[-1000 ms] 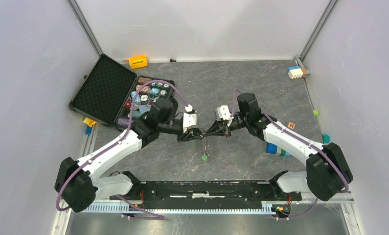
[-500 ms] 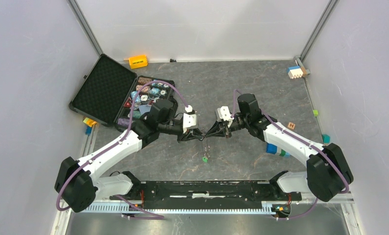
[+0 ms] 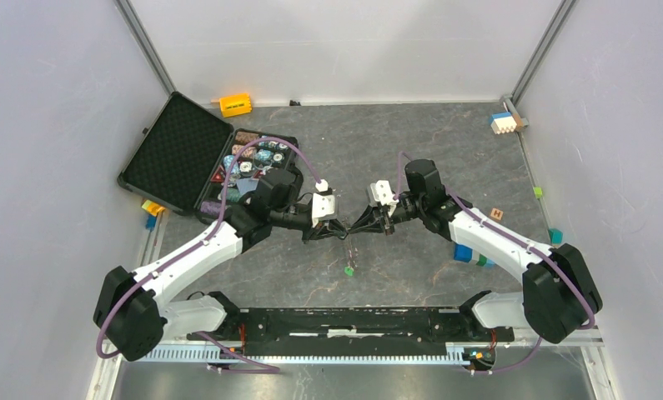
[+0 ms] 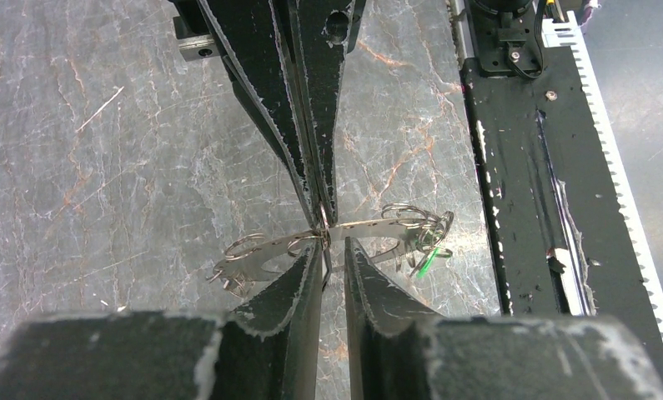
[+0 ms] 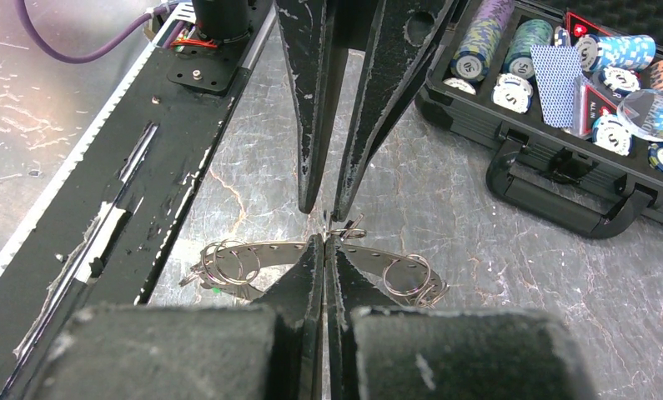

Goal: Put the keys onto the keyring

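- Nearest the arm bases, on the near side of the keyring [image 5: 265,247], 1 green key [image 3: 347,269] is seen hanging from it, off the table [image 3: 411,150]. It is at the near end of the ring and attached to it.
- The keyring is held up off the table. It shows as a flat grey band with cut-outs, and small split rings [image 5: 408,272] are hung on it to either side of the grip.
- The right pincer [image 5: 323,243] is fully closed on the band of the keyring, its 2 fingers pressed together over the metal.
- The left pincer [image 4: 334,248] is set tip to tip against it at the same spot on the keyring. A narrow gap is left between its fingers, and nothing can be made out as gripped there.
- Beyond the keyring and to its left, an open case of poker chips [image 3: 173,154] is set on the table. It is no part of the task.
- No blue or black key can be picked out near the keyring.
- The step in hand is judged to be a 2-armed steadying or regrip of the keyring. The green key is already threaded.
- Next, a firm hold by 1 pincer is called for, so that the other can be freed. Any further key's hole would then have to be lined up with a split ring, which needs fine alignment because the parts are small and thin.
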